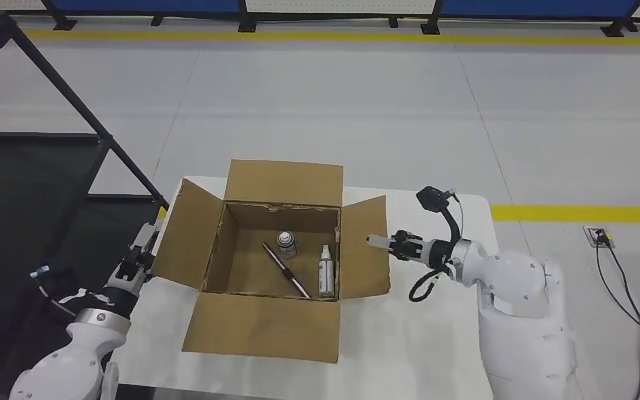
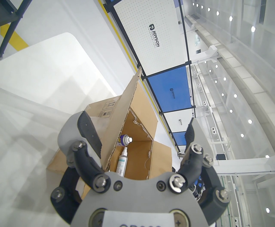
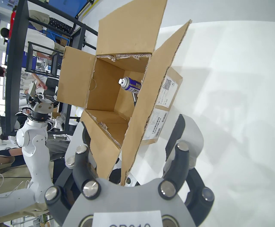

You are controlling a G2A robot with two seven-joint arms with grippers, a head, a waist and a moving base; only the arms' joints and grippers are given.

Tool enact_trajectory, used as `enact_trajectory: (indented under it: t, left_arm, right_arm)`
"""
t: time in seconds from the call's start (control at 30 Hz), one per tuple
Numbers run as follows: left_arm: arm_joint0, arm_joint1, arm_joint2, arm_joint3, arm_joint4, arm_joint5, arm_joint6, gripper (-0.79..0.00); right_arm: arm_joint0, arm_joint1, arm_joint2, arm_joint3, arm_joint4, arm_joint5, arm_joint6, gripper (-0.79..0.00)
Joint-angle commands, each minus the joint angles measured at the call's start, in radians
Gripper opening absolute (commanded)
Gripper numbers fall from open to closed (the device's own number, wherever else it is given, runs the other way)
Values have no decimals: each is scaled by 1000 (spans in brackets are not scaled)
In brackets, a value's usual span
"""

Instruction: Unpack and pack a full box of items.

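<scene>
Pale grey floor [image 1: 350,110], yellow line [image 1: 330,36]; blue and white partition panels [image 2: 169,96]; round ceiling lights [image 2: 231,18].

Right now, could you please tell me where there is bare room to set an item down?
Bare table lies between the box's near flap and the right edge, nearer than the right gripper. Inside, the floor toward the left gripper is free; can, rod and bottle crowd the other side.

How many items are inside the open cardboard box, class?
3: a spray can standing near the far wall, a dark rod lying diagonally across the floor, and a white bottle lying beside the right wall. The box walls may hide more.
</scene>
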Motion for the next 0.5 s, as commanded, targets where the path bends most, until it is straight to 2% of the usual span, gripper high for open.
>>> enact_trajectory:
  t: [0.0,0.1,0.2,0.27,0.3,0.33,0.47]
  left_arm:
    - [7,-1,-3,-2,-6,-1,7,0]
    - [18,-1,-4,-4,-9,-4,15,0]
    - [24,-2,-3,-5,-12,-5,21,0]
    - [26,-2,1,-6,-13,-7,24,0]
    - [26,-2,4,-6,-13,-8,26,0]
    - [27,-2,7,-5,-11,-8,27,0]
    - [26,-2,18,-3,-4,-10,30,0]
  right_arm:
    - [29,7,-1,51,12,-4,12,-428]
    - [56,17,-4,100,34,-12,31,-505]
    - [73,26,-11,129,43,-9,46,-640]
    - [80,32,-15,139,48,-2,48,-643]
    - [81,34,-18,143,51,1,50,-683]
    - [82,37,-20,145,55,3,50,-785]
    - [76,48,-28,141,67,11,45,-785]
